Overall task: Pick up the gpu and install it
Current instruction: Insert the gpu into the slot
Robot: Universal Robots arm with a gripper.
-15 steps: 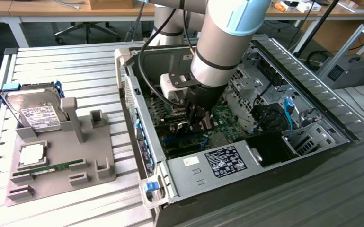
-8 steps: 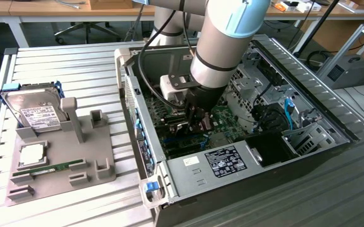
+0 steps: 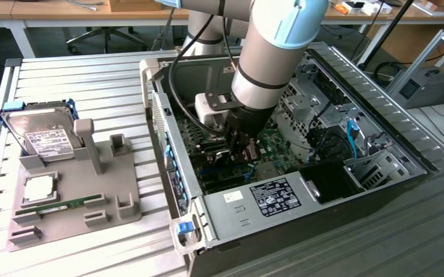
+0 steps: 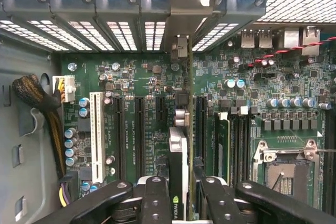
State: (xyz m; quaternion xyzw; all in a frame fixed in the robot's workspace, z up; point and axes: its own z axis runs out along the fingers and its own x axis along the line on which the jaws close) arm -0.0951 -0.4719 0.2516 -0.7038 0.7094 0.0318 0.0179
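We find the gripper (image 4: 182,195), jaws closed on the gpu (image 4: 178,156), holding it edge-down over the slots of the motherboard (image 4: 131,80), evidently for seating.

I read one mark only: a small NVIDIA eye logo on the gpu (image 4: 177,182) edge. White print on the black power supply label (image 3: 272,199), lower centre of the exterior view, stayed illegible to me, as did the hard drive label (image 3: 48,143), middle left.

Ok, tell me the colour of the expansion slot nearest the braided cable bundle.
White: that slot shows best in the wrist view.
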